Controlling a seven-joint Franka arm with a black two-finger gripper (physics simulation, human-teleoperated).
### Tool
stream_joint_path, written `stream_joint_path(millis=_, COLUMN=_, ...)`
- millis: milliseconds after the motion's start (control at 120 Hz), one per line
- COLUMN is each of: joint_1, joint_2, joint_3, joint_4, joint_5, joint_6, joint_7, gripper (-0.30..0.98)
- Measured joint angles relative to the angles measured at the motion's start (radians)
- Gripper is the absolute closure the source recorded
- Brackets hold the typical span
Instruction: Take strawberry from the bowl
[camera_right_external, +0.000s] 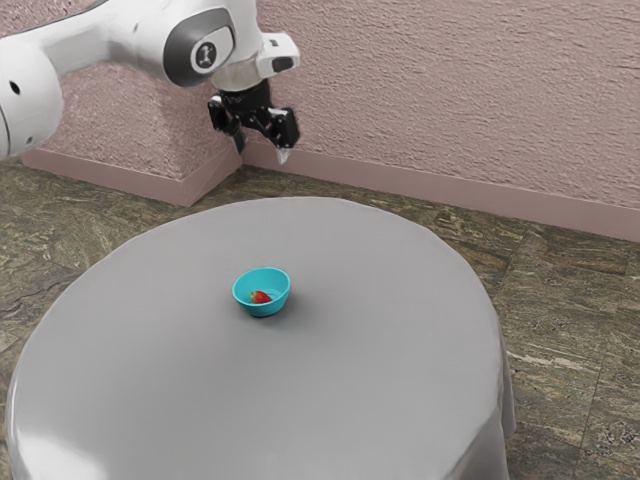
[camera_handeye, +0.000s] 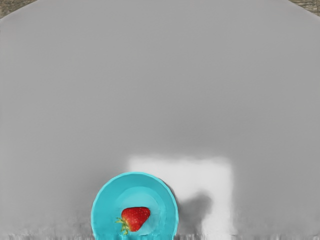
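Observation:
High over the table's far side in the exterior view, my gripper (camera_right_external: 262, 145) is open, its two fingers spread apart with nothing between them. The turquoise bowl (camera_right_external: 248, 298) stands upright on the table, well below my gripper. Inside it lies the red strawberry (camera_right_external: 261, 297). In the wrist view the bowl (camera_handeye: 105, 206) is seen from above, and the strawberry (camera_handeye: 136, 219) rests on its bottom with its green leaves toward one side.
A round table (camera_right_external: 380, 330) with a grey cloth carries the bowl. Behind it runs a pink textured wall (camera_right_external: 450, 100) above a brown stone-look floor (camera_right_external: 560, 330). A bright patch and a shadow lie beside the bowl in the wrist view.

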Motion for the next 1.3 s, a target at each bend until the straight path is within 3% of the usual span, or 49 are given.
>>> stream_joint_path(millis=183, joint_1=0.002, joint_2=0.028, joint_3=0.002, joint_4=-0.004, joint_5=-0.003, joint_6=-0.091, joint_7=0.002, gripper=0.03)
stream_joint_path(millis=367, joint_1=0.011, joint_2=0.082, joint_3=0.024, joint_4=-0.132, joint_5=-0.009, joint_6=-0.007, joint_7=-0.002, gripper=0.01)
stream_joint_path(millis=825, joint_1=0.025, joint_2=0.134, joint_3=0.049, joint_4=-0.284, joint_5=-0.009, joint_6=0.142, joint_7=-0.04, gripper=0.37)
stream_joint_path(millis=1300, joint_1=0.055, joint_2=0.295, joint_3=0.048, joint_4=-0.226, joint_5=-0.011, joint_6=0.256, joint_7=-0.061, gripper=0.38)
